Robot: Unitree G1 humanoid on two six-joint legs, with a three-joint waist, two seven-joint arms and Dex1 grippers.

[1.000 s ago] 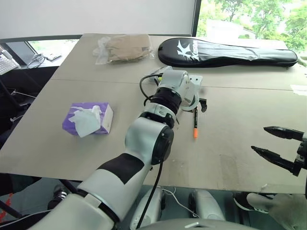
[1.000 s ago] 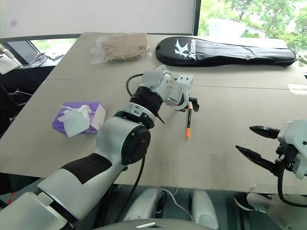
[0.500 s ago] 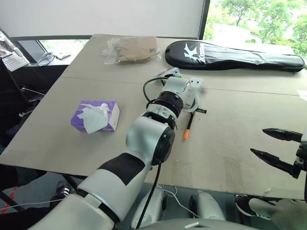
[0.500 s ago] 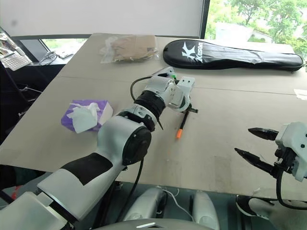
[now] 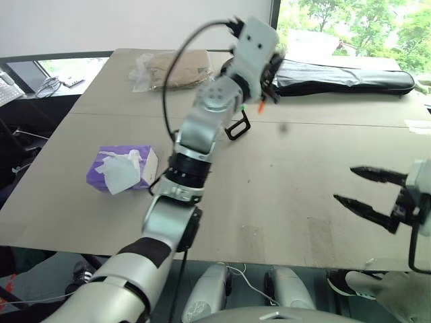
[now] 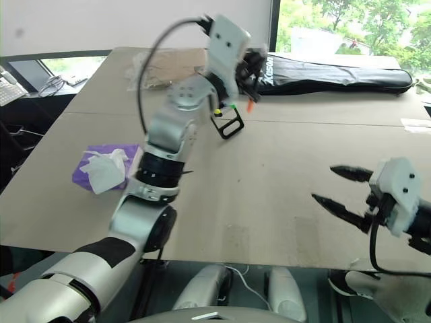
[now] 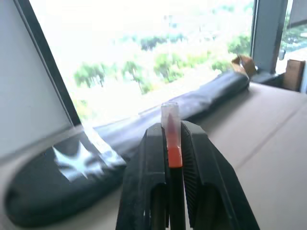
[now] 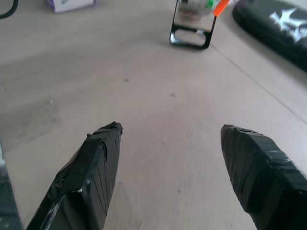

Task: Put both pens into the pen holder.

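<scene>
The purple tissue box [image 5: 122, 168] is seen furthest left, on the table [image 5: 283, 202], well below and to the left of the left pincer [image 5: 268, 79]. That pincer has been lifted clear of the table since a second ago, when it was stooped low over the orange pen [image 7: 173, 143], which then lay on the wood. It is now clenched on that pen, whose barrel is pinched between the two black fingers [image 7: 153, 172] with its pale tip standing out past them, as the left wrist view shows. The pickup of the first pen is therefore judged done, and the carry to the pen holder [image 5: 236, 125] is what is left for it. The left arm is stretched up and forward, its forearm raised steeply and the pincer held roughly level, pointing toward the long black racket bag [image 5: 350, 75] at the far edge. The pen holder stands on the table below the left pincer and slightly nearer the robot, its black loop frame facing the camera, so a descent over its opening will probably be needed. The second pen cannot be made out. Furthest right, the right pincer [image 5: 367, 188] is held low over bare table, far from the holder, its fingers [image 8: 98, 177] spread wide and nothing between them.
</scene>
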